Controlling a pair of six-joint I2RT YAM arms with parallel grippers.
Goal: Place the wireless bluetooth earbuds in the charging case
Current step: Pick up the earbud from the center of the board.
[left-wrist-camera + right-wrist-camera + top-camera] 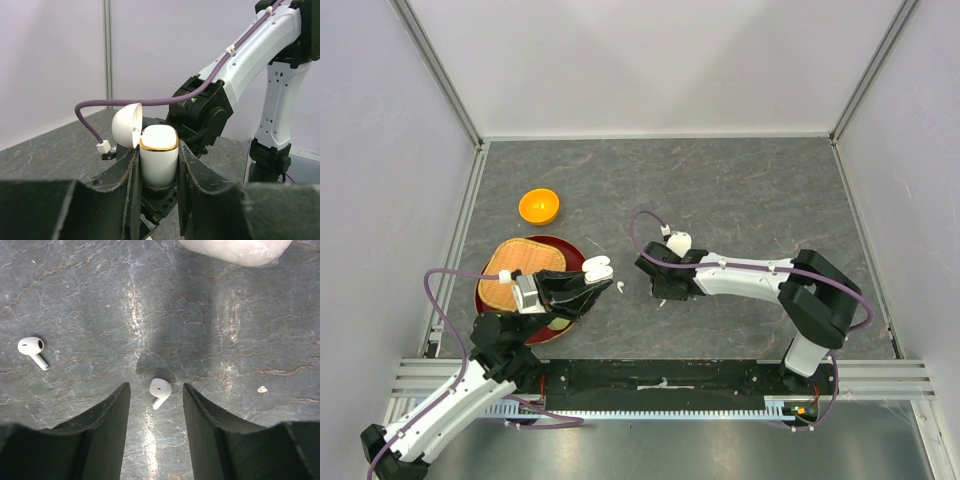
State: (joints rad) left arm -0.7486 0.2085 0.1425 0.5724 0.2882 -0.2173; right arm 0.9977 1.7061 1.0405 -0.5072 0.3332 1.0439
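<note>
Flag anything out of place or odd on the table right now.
Two earbuds lie loose on the table, outside any case: one between the open right gripper's jaws, another farther off. A tiny white fleck sits nearby; I cannot tell what it is. Nothing looks damaged.

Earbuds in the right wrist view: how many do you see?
2. One earbud lies between the right gripper's open fingers; the other earbud lies farther left on the table. Others may sit outside this view.
</note>
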